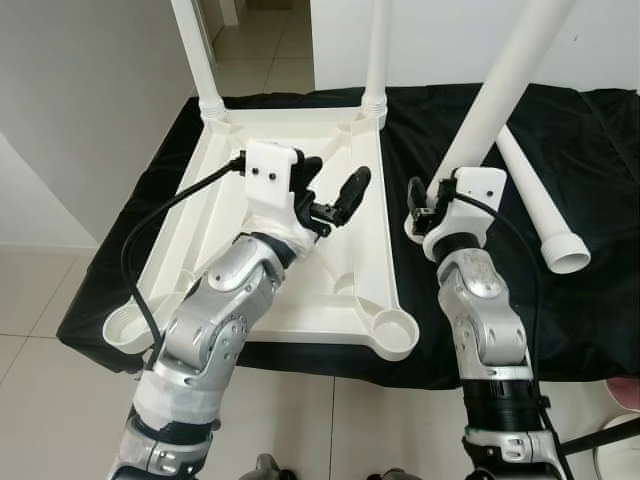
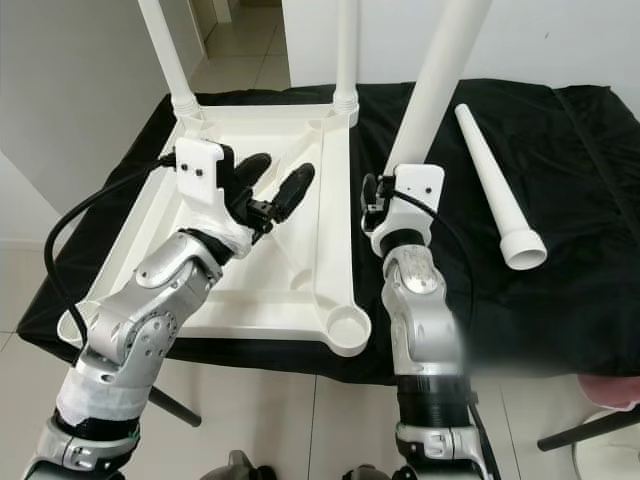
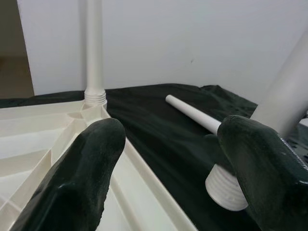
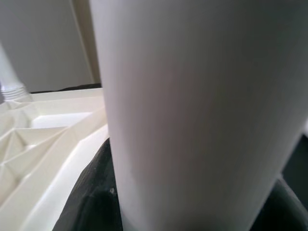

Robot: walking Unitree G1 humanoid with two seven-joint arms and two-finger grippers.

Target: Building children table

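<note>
The white plastic tabletop lay upside down on a black cloth, with two legs already standing in its far corner sockets. The left gripper hovered over the tabletop's ribbed underside, its fingers spread apart and holding nothing. The right gripper was clamped on a third leg, holding it tilted just beside the tabletop's right edge. A fourth leg lay loose on the cloth further right.
</note>
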